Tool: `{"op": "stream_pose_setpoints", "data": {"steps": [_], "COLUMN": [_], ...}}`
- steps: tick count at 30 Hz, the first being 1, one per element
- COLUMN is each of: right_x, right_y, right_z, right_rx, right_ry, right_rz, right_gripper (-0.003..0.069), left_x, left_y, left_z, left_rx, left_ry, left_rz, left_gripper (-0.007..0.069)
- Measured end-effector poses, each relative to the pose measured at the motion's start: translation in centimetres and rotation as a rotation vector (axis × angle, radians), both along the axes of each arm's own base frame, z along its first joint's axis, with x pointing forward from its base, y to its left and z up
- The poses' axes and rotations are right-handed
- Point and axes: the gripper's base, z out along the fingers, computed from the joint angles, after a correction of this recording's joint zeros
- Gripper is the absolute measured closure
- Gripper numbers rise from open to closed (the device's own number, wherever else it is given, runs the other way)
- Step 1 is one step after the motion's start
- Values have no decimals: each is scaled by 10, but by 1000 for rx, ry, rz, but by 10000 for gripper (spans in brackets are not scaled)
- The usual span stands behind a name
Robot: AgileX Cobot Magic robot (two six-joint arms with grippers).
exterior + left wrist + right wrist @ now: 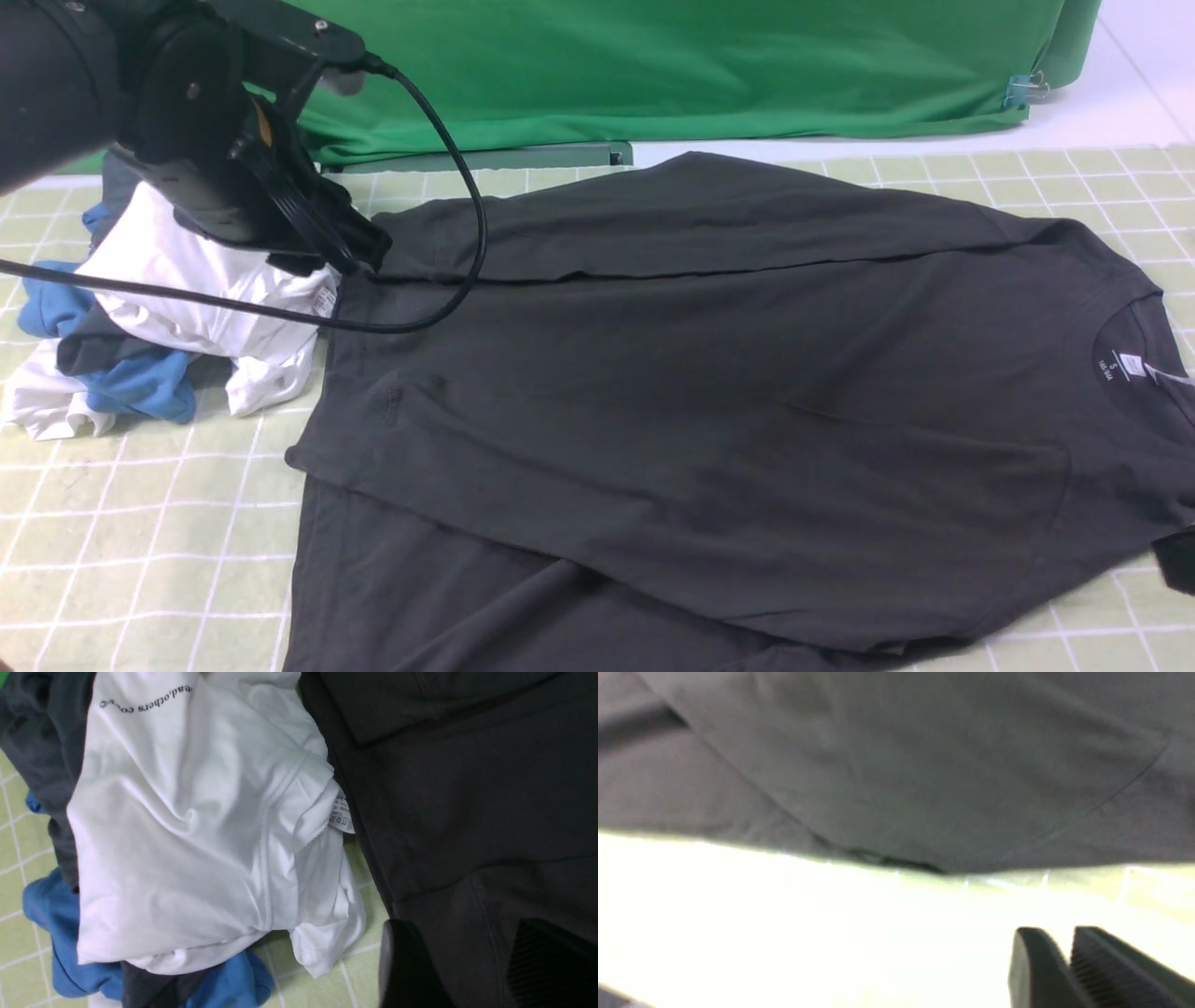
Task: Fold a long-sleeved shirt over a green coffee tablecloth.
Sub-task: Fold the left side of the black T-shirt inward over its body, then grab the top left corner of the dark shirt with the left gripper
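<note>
Tablecloth (140, 523) under shirt (700, 392); backdrop (700, 56) perhaps clipped

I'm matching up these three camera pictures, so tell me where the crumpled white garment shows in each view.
Front view: the white garment lies at the left, in a pile beside the hem of the long-sleeved shirt.
Left wrist view: the white garment fills much of the picture, next to the shirt.
Right wrist view: not in it; mostly the shirt shows.
Shared landmark: the dark shirt, seen in all three views.
</note>
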Motion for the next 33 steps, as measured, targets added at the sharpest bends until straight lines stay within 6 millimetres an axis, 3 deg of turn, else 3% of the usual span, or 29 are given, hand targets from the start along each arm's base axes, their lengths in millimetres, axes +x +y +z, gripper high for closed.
{"op": "stream_pose_setpoints", "data": {"steps": [4,5,6,7,9,14,20,25,29,31,32,33], "right_x": [18,19,26,27,36,51,72,81,84,85,85,84], "right_y": [10,12,20,22,35,51,59,64,66,66,66,65], "right_z": [-22,-23,-34,-35,-50,-78,-109,-129,-137,-137,-137,-137], "right_rx": [-71,-75,-103,-106,-161,-249,-310,-322,-327,-327,-327,-330], "right_ry": [137,143,186,190,211,260,264,272,283,279,279,291], "right_rz": [83,93,143,152,224,297,338,348,349,350,350,349], "right_gripper": [333,323,263,263,218,204,202,201,247,427,444,559], "left_x": [-9,-9,-15,-15,-28,-62,-101,-111,-111,-110,-110,-110], "left_y": [-2,-2,-2,-2,-2,-3,0,2,1,0,1,0], "left_z": [-5,-5,-7,-8,-12,-19,-46,-62,-63,-62,-62,-62], "left_rx": [-50,-54,-68,-71,-101,-216,-279,-280,-299,-303,-303,-303], "left_ry": [104,105,164,166,202,221,316,337,327,317,318,315], "left_rz": [47,47,65,66,67,54,76,83,87,86,86,86], "left_gripper": [265,265,333,333,489,608,622,622,622,622,622,622]}}
